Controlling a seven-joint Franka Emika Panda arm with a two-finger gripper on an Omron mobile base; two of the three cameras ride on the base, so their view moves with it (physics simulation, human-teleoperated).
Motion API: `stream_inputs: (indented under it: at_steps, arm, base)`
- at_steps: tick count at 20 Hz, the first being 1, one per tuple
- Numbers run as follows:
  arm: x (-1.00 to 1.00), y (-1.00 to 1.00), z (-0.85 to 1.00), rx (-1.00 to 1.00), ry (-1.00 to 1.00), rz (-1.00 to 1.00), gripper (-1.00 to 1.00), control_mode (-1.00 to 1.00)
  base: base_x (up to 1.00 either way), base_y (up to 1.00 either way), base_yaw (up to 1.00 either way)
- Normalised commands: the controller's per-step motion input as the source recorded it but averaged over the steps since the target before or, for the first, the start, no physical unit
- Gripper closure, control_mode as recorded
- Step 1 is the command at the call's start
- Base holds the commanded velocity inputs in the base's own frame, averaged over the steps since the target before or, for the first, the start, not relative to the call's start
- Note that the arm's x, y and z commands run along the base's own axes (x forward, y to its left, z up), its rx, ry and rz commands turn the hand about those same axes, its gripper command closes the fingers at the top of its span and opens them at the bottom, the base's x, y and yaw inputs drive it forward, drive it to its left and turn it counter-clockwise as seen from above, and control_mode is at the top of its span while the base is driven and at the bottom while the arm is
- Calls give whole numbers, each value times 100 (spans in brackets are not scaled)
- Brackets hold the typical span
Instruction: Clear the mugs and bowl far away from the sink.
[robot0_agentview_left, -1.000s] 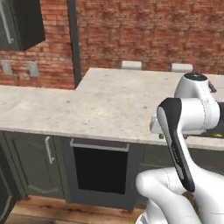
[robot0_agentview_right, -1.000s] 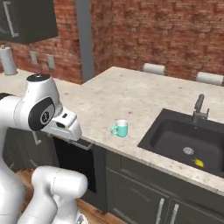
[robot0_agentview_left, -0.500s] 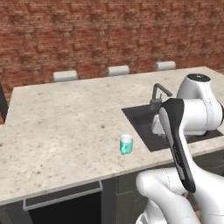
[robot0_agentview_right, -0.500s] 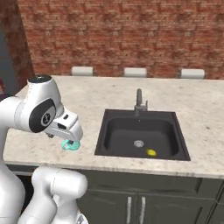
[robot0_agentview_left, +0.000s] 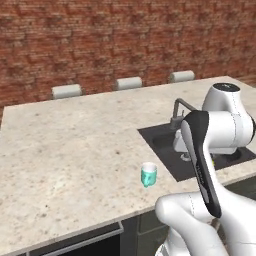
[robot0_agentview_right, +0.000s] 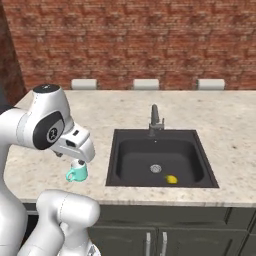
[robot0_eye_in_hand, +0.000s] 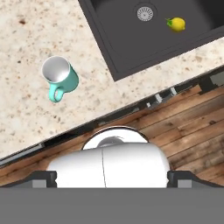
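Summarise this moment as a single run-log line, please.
gripper: open, empty | teal mug: upright on counter, left of sink | small yellow lump: in basin near drain | mug: not yet grasped

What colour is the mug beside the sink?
Teal outside, white inside; the mug shows best in the hand view.

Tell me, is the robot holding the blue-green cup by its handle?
No, nothing is held. The teal mug stands alone on the counter beside the sink.

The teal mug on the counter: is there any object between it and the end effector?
Nothing visible is in the way. The teal mug stands alone on bare counter left of the sink, near the front edge. In the hand view, only open counter surrounds it.
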Motion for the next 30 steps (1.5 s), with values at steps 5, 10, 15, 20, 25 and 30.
stream_inputs:
  at_steps: [5,10,15,20,25,30]
  arm:
    - [0,0,0,0,0,0,-100,100]
    - [0,0,0,0,0,0,-100,100]
    - [0,0,0,0,0,0,-100,100]
    - [0,36,-10,-2,3,-1,-100,-100]
    - [0,92,-15,-12,12,4,-100,-100]
    - [6,66,-14,-12,12,16,-100,-100]
  base:
    - [28,75,1]
    - [54,90,-51]
    - [35,81,-68]
    - [9,47,-23]
    - [0,0,0]
    - [0,0,0]
